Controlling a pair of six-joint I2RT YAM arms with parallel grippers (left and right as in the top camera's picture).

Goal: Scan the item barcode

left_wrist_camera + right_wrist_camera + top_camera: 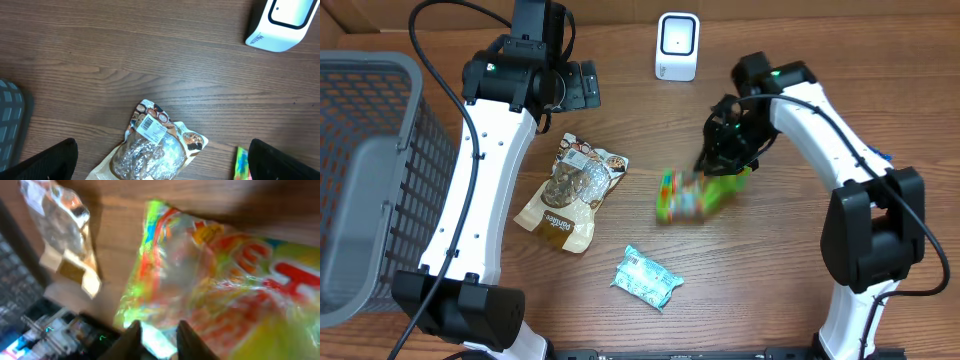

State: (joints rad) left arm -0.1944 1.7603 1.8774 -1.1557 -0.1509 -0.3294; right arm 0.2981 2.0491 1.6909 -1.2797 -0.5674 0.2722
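Near scanner (677, 47): candy bag (695, 193) at right gripper (159, 330), hold unclear | left gripper (160, 160) wide open above nut pouch (565, 190)

Colourful snack bag (692, 193) blurred; basket (425, 190) cut off at left edge

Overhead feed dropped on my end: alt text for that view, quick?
The right gripper is at the top edge of a motion-blurred green snack bag mid-table; the white scanner stands at the far edge. A brown pouch and a teal packet lie to its left, a grey basket at far left.
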